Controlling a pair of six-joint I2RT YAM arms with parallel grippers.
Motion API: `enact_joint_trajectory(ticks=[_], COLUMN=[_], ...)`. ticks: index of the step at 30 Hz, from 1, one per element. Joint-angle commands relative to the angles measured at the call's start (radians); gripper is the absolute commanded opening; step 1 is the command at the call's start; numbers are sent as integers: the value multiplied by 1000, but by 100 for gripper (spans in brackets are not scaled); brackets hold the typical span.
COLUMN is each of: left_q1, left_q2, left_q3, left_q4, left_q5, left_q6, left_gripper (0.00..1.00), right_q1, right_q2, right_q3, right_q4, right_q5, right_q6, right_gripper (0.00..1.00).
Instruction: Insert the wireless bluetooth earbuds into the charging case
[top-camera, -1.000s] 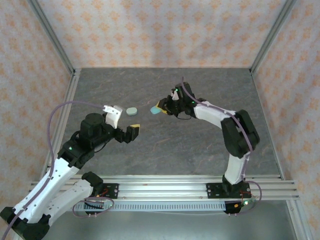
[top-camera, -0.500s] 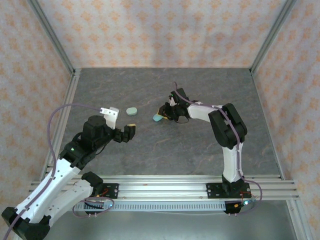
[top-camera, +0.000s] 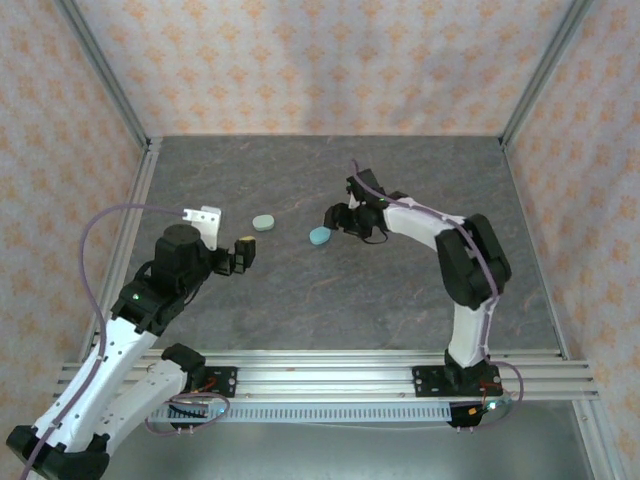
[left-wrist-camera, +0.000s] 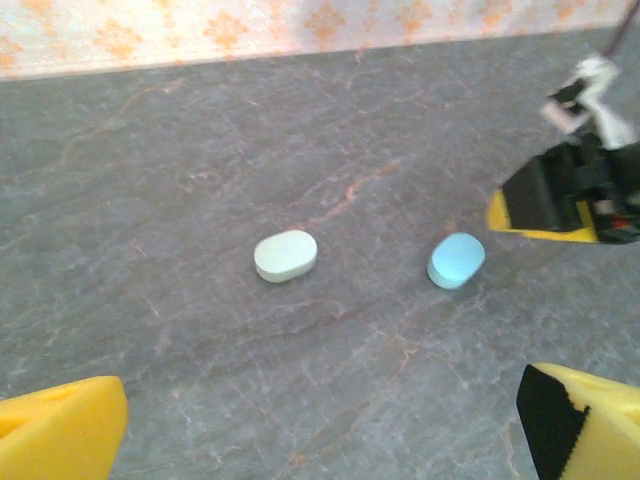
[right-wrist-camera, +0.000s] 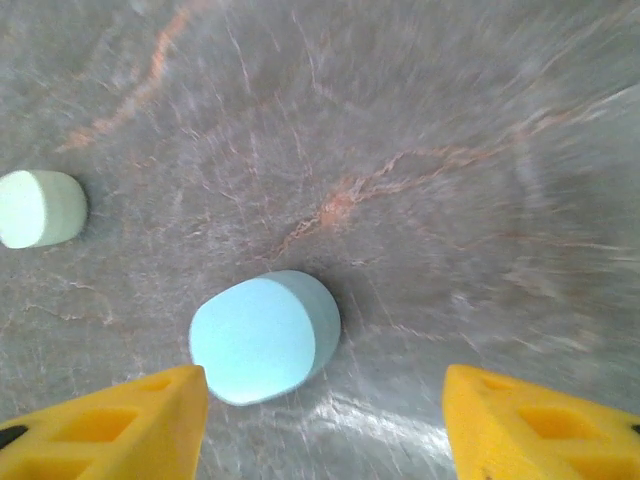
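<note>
Two closed oval cases lie on the grey table. The light blue case (top-camera: 320, 236) (left-wrist-camera: 456, 260) (right-wrist-camera: 264, 335) sits just in front of my right gripper (top-camera: 335, 218) (right-wrist-camera: 320, 430), which is open; the case lies ahead of its left finger, not between the fingers. The pale green-white case (top-camera: 263, 222) (left-wrist-camera: 286, 255) (right-wrist-camera: 40, 208) lies to its left. My left gripper (top-camera: 243, 254) (left-wrist-camera: 320, 440) is open over bare table, short of both cases. The right gripper's fingers (left-wrist-camera: 545, 200) also appear in the left wrist view. The earbuds are out of view.
Patterned walls and metal frame posts (top-camera: 110, 90) close in the table on three sides. A rail (top-camera: 330, 375) runs along the near edge by the arm bases. Bare stone-patterned table (top-camera: 330, 290) spreads between the cases and the rail.
The blue case has come down from the right gripper's tips to lie flat on the table, slightly nearer. The right gripper has drawn back from it. The left gripper has moved left.
</note>
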Motion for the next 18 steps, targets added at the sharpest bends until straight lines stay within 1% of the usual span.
enact_joint_trajectory(ticks=[1, 4, 5, 7, 9, 11, 14, 15, 16, 18], left_q1=[31, 55, 65, 91, 119, 152, 211, 237, 259, 295], left_q2=[-9, 4, 19, 64, 109, 144, 181, 194, 205, 218], left_q3=[-11, -43, -46, -43, -23, -17, -69, -91, -111, -165], left_q4=[18, 88, 102, 112, 103, 120, 214, 252, 284, 369], left_q5=[-3, -71, -88, -113, -141, -155, -169, -162, -147, -138], left_q6=[19, 30, 40, 70, 86, 95, 80, 72, 67, 54], left_gripper=[100, 100, 100, 100, 100, 100, 100, 100, 100, 100], right_q1=[-7, -9, -11, -19, -43, -80, -139, -161, -181, -223], right_q2=[-177, -296, -329, -402, -454, -488, -525, -541, -558, -610], right_q3=[3, -54, -77, -143, -210, -264, -366, -412, -458, -575], right_q4=[-75, -58, -49, -13, 29, 50, 107, 147, 191, 341], right_q5=[236, 438, 504, 638, 711, 749, 810, 833, 833, 809], right_q6=[-115, -188, -212, -265, -309, -322, -341, -343, -350, -372], right_gripper=[68, 79, 84, 99, 99, 99, 99, 99, 99, 99])
